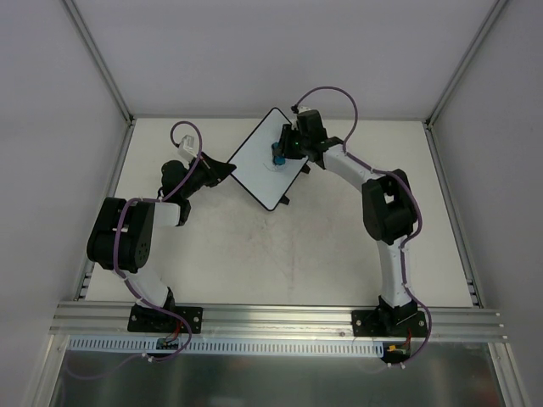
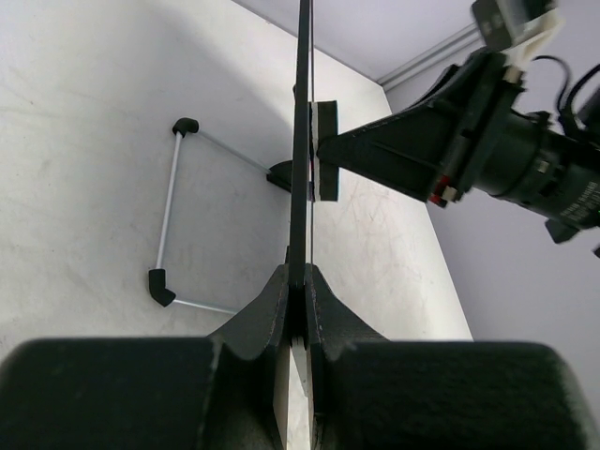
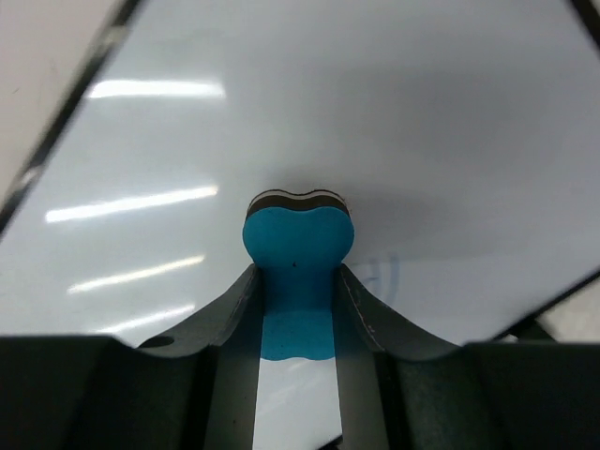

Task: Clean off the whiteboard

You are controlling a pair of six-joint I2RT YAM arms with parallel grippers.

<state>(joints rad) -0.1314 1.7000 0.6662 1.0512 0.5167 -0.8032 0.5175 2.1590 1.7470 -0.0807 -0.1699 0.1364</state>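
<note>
The whiteboard [image 1: 259, 165] is white with a thin black rim and lies turned diamond-wise at the back middle of the table. My left gripper [image 1: 222, 171] is shut on its left edge; in the left wrist view the whiteboard [image 2: 303, 112] shows edge-on between my left gripper's [image 2: 305, 281] jaws. My right gripper [image 1: 280, 151] is shut on a blue eraser [image 1: 277, 157] and presses it on the board. In the right wrist view the eraser [image 3: 298, 242] sits between my right gripper's [image 3: 298, 281] jaws on the whiteboard [image 3: 328, 103], with a faint blue mark [image 3: 386, 272] beside it.
Two small black tabs [image 1: 285, 201] stick out from the board's right edge. A thin wire frame with black corner pieces [image 2: 167, 211] lies on the table below the board. White walls and metal posts enclose the table; an aluminium rail [image 1: 271, 318] runs along the near edge.
</note>
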